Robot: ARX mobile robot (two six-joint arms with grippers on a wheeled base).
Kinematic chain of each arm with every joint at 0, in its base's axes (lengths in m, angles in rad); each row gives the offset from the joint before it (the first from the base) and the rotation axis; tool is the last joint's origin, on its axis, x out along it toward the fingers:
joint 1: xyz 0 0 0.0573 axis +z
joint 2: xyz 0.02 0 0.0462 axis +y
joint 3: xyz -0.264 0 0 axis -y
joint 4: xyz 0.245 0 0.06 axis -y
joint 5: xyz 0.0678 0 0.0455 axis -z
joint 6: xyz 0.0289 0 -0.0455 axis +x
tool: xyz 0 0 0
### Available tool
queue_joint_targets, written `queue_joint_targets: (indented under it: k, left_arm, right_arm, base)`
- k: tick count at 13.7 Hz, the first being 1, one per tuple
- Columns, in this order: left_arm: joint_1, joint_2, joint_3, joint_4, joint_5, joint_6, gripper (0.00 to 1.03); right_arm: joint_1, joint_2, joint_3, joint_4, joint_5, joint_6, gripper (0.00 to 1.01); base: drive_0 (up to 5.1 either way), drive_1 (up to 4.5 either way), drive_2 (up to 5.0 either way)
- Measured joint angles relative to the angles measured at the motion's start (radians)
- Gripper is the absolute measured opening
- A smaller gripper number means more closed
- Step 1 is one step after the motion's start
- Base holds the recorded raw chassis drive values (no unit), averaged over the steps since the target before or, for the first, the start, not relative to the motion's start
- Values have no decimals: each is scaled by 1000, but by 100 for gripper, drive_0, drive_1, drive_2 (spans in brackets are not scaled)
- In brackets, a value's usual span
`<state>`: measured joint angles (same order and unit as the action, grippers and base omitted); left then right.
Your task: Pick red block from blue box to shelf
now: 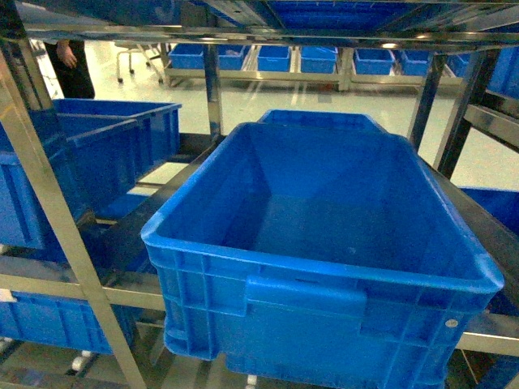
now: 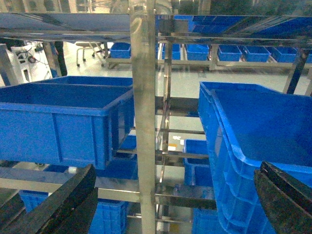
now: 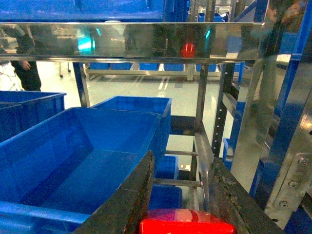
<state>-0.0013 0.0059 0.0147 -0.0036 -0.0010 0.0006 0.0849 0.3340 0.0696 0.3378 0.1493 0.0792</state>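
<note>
Red block point(image 3: 186, 222) sits between the right gripper's point(image 3: 181, 204) two dark fingers point(image 3: 127, 200) at the bottom edge of the right wrist view, both fingers pressed against its sides, so that gripper is closed on it. Only the block's glossy top shows; the rest is cut off by the frame. A red glint of it reflects in the steel crossbar point(image 3: 136, 41) of the shelf point(image 3: 207, 146) above. Below and left of the held block lies a large dark blue crate point(image 3: 73, 161), its inside bare in this view.

From the head camera, that crate point(image 1: 324, 243) fills the middle of the view, resting on a shelf tier point(image 1: 57, 288) between slim steel uprights, with more blue crates point(image 1: 97, 146) to the left and on racks point(image 1: 268, 69) across the pale floor. A person in dark clothes point(image 1: 69, 65) stands at the far left. Neither gripper nor the block shows in the head view.

Left gripper point(image 2: 170, 204) is wide open and holds nothing: its dark fingers point(image 2: 63, 204) sit at the two lower corners of the left wrist view, well apart, with a steel upright point(image 2: 145, 122) and crates point(image 2: 63, 117) between them. No pale turquoise box is visible in any view.
</note>
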Motion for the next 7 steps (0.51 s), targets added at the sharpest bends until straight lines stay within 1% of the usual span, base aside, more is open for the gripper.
queue_joint_targets:
  k: [7]
  left_arm:
    - [0, 0, 0, 0, 0, 0, 98]
  right_arm:
    - [0, 0, 0, 0, 0, 0, 28]
  base:
    - [0, 0, 0]
